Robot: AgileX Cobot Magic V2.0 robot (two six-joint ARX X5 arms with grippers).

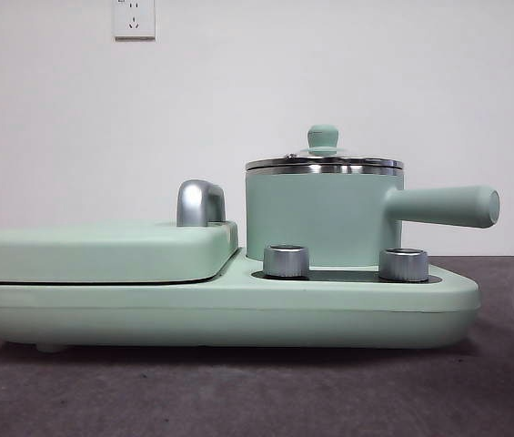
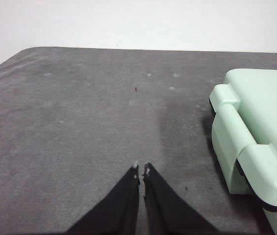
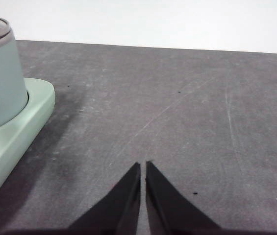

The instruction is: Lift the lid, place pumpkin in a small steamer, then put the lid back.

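The small steamer (image 1: 320,218) stands upright on the right-hand part of a mint-green cooker base (image 1: 229,314), a smooth cylindrical pot in the same pale green with a bright steel band around its top edge. Its long, straight handle (image 1: 443,206) sticks out level to the right and ends in a rounded tip. The lid (image 1: 324,162) sits flat and closed on the pot, its shiny steel rim lying on the pot's rim, with a small mint-green knob (image 1: 323,138) rising from the middle; the glass itself is barely visible from this low angle. In front of the pot, two short metal dials (image 1: 286,260) stand on a dark strip of the base. To the left, a wide, flat griddle cover (image 1: 102,252) lies shut on the base, with a curved chrome handle (image 1: 200,202) at its right end. The pumpkin shows in none of the views. The left gripper (image 2: 141,170) hangs over bare grey table (image 2: 79,122) beside the griddle end of the cooker, its two black jaws pressed together on nothing. The right gripper (image 3: 143,165) hangs over the table beside the pot end, its jaws likewise closed and empty.
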